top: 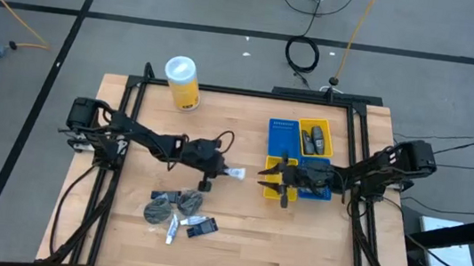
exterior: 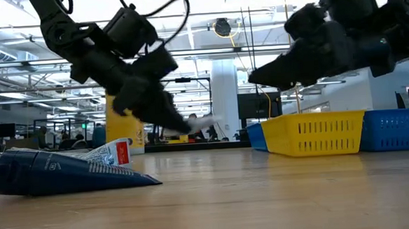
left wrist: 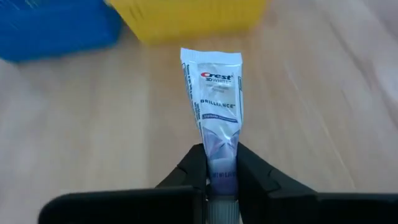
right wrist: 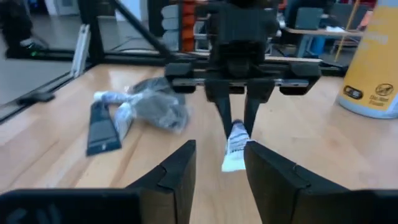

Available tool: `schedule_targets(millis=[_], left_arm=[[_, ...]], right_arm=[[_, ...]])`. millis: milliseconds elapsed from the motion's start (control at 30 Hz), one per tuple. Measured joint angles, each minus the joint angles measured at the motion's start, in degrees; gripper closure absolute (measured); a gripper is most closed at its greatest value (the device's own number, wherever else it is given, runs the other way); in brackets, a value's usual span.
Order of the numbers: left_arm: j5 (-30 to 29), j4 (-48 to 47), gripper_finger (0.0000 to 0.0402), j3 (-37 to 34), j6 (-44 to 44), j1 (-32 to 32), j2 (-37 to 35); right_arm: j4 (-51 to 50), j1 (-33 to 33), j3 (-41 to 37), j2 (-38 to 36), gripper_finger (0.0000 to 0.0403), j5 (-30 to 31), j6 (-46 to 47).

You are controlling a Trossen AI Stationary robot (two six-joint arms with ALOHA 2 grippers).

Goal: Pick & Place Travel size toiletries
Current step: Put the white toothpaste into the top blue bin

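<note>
1. Left gripper (left wrist: 221,180) clamped on white tube (left wrist: 214,112), apparently just above the table (top: 235,231), mid-table.
2. Right gripper (right wrist: 217,165) parted, empty, facing it beside tray (top: 286,137).
3. Remaining toiletries (top: 176,208) near front edge; bare wood between.

The white tube's (left wrist: 213,118) cap end is visible between the jaws; beside it, the tray (left wrist: 56,28) is blurred and cut off.
</note>
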Motion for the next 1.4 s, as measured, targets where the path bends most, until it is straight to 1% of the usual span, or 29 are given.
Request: schedule_targets(millis=[100, 167, 233, 300, 367, 433, 533, 633, 733, 833, 900, 967, 1033, 1133, 1233, 1267, 1333, 1400], left_arm=[[-0.13, 5.63, 0.0322, 0.04, -1.42, 0.00, 0.00], [-0.10, 7.34, 0.0306, 0.04, -2.67, 0.00, -0.02], [-0.02, 7.72, 0.0299, 0.04, -3.64, -0.02, -0.02], [-0.03, 7.81, 0.0297, 0.04, -4.23, 0.00, -0.02], [-0.03, 7.80, 0.0301, 0.04, -4.60, 0.00, -0.02], [-0.03, 7.89, 0.0308, 0.04, -5.42, 0.00, -0.02], [-0.03, 8.10, 0.0321, 0.04, -5.73, 0.00, -0.02], [-0.03, 8.12, 0.0335, 0.04, -5.73, -0.01, -0.04], [-0.03, 6.50, 0.0348, 0.07, -5.66, 0.00, -0.04], [-0.56, 4.23, 0.0349, 0.07, -5.48, 0.04, -0.04], [-2.33, 2.10, 0.0334, 0.07, -4.92, 0.39, -0.04], [-3.38, 1.45, 0.0306, 0.09, -4.32, 0.89, 0.66], [-1.54, 2.25, 0.0267, 0.15, -4.32, 1.34, 2.06], [4.24, 5.28, 0.0201, 0.17, -3.63, 1.62, 5.74], [4.75, 6.34, 0.0150, 0.10, -2.63, 1.63, 9.34], [4.85, 7.12, 0.0141, 0.20, -2.56, 1.66, 10.10], [5.06, 8.02, 0.0135, 0.27, -2.66, 1.66, 11.06], [5.10, 8.21, 0.0149, 0.28, -2.63, 1.69, 11.39]], right_arm=[[-5.42, -0.40, 2.81, 0.00, 0.0254, 0.89, 1.30], [-11.03, -0.60, 5.96, 0.00, 0.0237, 1.00, 1.73], [-17.60, -0.87, 9.81, 0.00, 0.0216, 1.04, 0.93], [-23.99, -1.06, 13.50, 0.00, 0.0192, 1.07, -1.83], [-28.35, -1.04, 16.82, 0.00, 0.0168, 1.18, -4.69], [-31.36, -1.08, 19.30, -0.02, 0.0146, 2.58, -7.18], [-34.84, -1.75, 21.30, 0.82, 0.0125, 4.06, -8.60], [-35.33, -2.68, 21.82, 3.36, 0.0120, 3.93, -7.04], [-34.68, -3.08, 22.88, 7.38, 0.0123, 3.82, -6.03], [-36.13, -3.37, 25.11, 11.29, 0.0125, 3.85, -5.41], [-38.11, -3.39, 26.28, 12.22, 0.0125, 3.86, -5.94], [-39.31, -3.38, 27.03, 12.44, 0.0124, 3.86, -6.71], [-39.49, -3.22, 27.16, 12.22, 0.0125, 3.84, -6.87], [-39.73, -2.84, 27.11, 11.12, 0.0127, 3.84, -7.01], [-39.91, -2.48, 27.11, 11.18, 0.0128, 3.80, -7.03], [-40.01, -2.48, 27.07, 11.25, 0.0128, 3.72, -6.95], [-40.01, -2.50, 27.07, 11.17, 0.0128, 2.42, -6.91], [-40.59, -2.55, 27.08, 11.13, 0.0130, 1.12, -6.00]])
